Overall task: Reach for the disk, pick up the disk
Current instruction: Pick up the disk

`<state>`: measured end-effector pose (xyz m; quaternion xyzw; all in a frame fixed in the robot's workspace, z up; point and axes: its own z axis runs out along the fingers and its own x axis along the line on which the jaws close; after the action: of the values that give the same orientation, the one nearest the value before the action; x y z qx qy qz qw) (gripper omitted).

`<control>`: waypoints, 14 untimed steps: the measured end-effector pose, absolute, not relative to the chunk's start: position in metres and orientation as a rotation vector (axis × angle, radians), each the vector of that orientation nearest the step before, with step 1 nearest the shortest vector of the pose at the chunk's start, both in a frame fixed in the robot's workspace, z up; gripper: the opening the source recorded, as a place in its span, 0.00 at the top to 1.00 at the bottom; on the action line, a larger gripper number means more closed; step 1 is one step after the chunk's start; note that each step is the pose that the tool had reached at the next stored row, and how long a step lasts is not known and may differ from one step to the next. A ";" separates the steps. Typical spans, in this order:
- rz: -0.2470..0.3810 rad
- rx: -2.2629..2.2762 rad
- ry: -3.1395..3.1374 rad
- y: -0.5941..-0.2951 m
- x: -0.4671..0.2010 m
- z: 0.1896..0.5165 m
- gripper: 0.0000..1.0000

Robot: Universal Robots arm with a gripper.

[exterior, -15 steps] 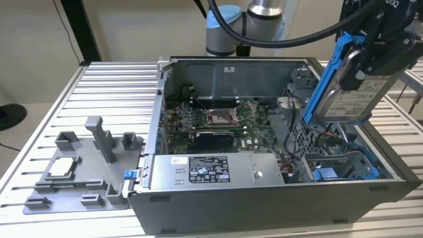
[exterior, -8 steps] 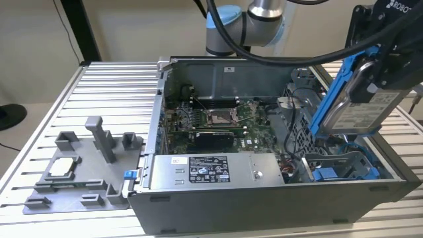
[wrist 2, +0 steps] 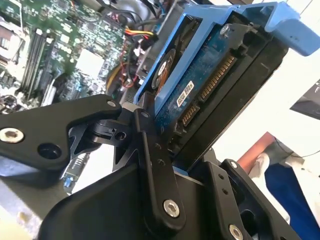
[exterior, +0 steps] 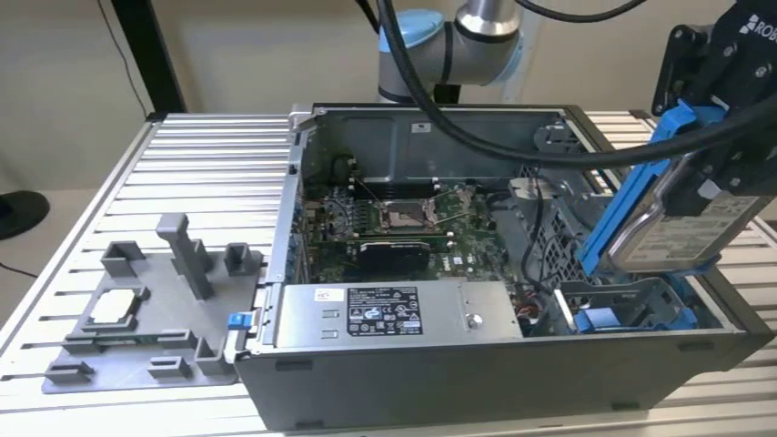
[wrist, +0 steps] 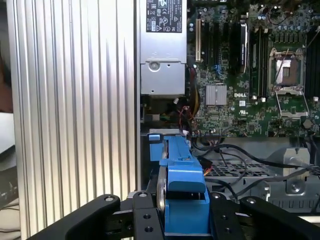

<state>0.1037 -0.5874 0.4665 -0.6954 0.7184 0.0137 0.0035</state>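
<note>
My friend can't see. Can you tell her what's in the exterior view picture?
A robot arm's claw holds a silver disk with blue side rails, tilted, above the open computer case. Inside the case are a green circuit board and a power supply box. A gray plastic tray sits on the table at the exterior view's left.

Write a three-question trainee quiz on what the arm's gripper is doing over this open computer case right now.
1. True or false: the black gripper is shut on the silver rectangular metal disk with blue plastic side rails.
2. The disk is: A) lying in its bay, B) lifted above the open grey computer case, C) on the grey plastic fixture plate.
3. Fill in: in the first wrist view, the gripper's fingers flank the disk's ____ rail.

Key: 1 true; 2 B; 3 blue.
</note>
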 end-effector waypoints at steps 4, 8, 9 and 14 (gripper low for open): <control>0.042 -2.180 2.251 -0.590 0.104 0.466 1.00; 0.043 -2.180 2.251 -0.588 0.104 0.465 1.00; 0.042 -2.180 2.252 -0.588 0.104 0.465 1.00; 0.042 -2.180 2.252 -0.587 0.104 0.465 1.00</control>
<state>0.1037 -0.5866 0.4651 -0.6955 0.7184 0.0135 0.0037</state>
